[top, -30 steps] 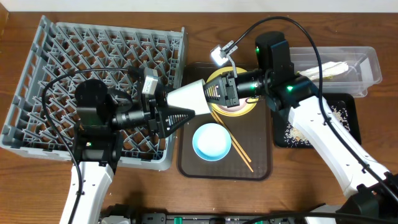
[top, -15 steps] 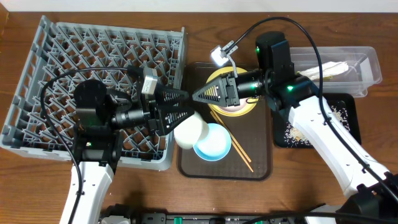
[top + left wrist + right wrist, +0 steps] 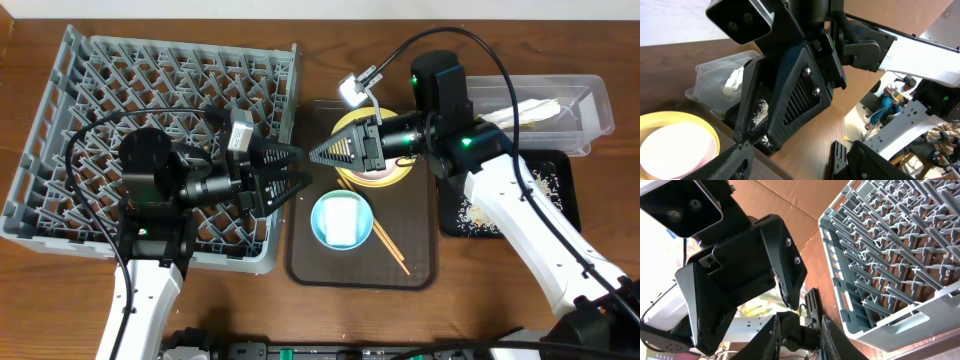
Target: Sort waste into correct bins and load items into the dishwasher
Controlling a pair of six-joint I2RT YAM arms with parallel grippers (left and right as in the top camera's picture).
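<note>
Wooden desk (image 3: 330, 50), brown tray (image 3: 310, 262) central: small white cup (image 3: 341, 220) lies in the light blue bowl (image 3: 322, 234). I see the left end effector (image 3: 303, 167) spread, the right end effector (image 3: 315, 156) narrowly parted, both empty, nose-to-nose: a handover stance, I judge.

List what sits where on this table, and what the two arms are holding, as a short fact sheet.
cup: lying in the bowl
bowl: on the tray, beside the chopsticks
plate: on the tray, under the right arm
rack: left side, no dishes visible
napkin: in the tub
left end effector: open, empty
right end effector: open, empty
</note>
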